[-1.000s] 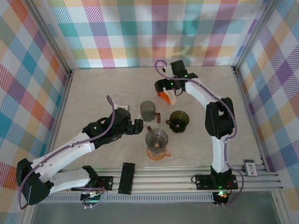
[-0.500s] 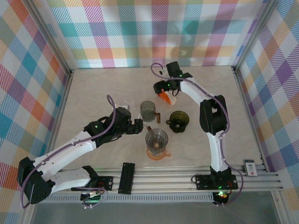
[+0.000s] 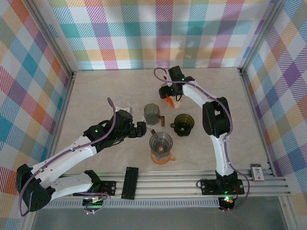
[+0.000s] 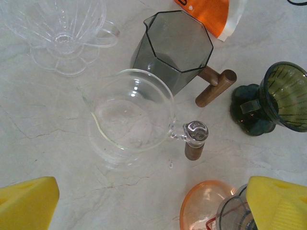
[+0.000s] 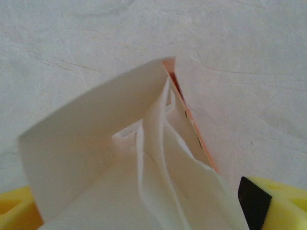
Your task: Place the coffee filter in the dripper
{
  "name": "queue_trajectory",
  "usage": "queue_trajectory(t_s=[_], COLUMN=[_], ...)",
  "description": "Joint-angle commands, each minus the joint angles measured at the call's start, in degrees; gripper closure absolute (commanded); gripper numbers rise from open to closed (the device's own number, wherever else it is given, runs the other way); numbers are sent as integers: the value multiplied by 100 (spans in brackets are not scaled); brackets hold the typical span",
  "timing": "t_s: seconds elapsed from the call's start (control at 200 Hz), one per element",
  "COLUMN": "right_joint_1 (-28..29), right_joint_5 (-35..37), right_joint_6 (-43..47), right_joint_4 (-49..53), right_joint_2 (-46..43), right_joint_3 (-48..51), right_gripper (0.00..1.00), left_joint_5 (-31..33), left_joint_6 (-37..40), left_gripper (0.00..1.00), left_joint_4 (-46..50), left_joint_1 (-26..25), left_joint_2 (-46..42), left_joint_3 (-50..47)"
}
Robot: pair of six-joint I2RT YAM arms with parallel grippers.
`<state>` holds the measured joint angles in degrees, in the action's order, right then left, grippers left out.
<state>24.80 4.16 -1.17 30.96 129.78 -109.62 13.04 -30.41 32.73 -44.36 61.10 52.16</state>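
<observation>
white filter papers point(image 5: 144, 187), orange pouch point(image 4: 211, 17), dark green dripper point(image 4: 284, 96), pastel plaid walls point(image 3: 163, 33).

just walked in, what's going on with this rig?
Right end effector is at the orange filter pack at the far side, jaws apart either side of the white paper filters; no firm grip visible. Left end effector hovers open over the glass server. The green dripper holds no filter.
</observation>
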Motion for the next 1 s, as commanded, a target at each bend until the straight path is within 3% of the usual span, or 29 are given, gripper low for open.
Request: queue_trajectory(t_s=[0.0, 0.42, 0.995], right_joint_1=[71, 28, -632], right_joint_5=[169, 952, 1135], right_joint_6=[-162, -486, -603], right_joint_4=[114, 340, 74], right_joint_2=[99, 88, -602], right_joint_3=[-162, -85, 975], right_gripper=[17, 39, 42], left_joint_5=[23, 32, -20], left_joint_6=[-46, -68, -127], left_gripper=[0, 0, 0], left_joint_4=[40, 76, 41], left_joint_1=[72, 77, 76], left_joint_2=[-71, -75, -8], left_joint_3=[62, 41, 39])
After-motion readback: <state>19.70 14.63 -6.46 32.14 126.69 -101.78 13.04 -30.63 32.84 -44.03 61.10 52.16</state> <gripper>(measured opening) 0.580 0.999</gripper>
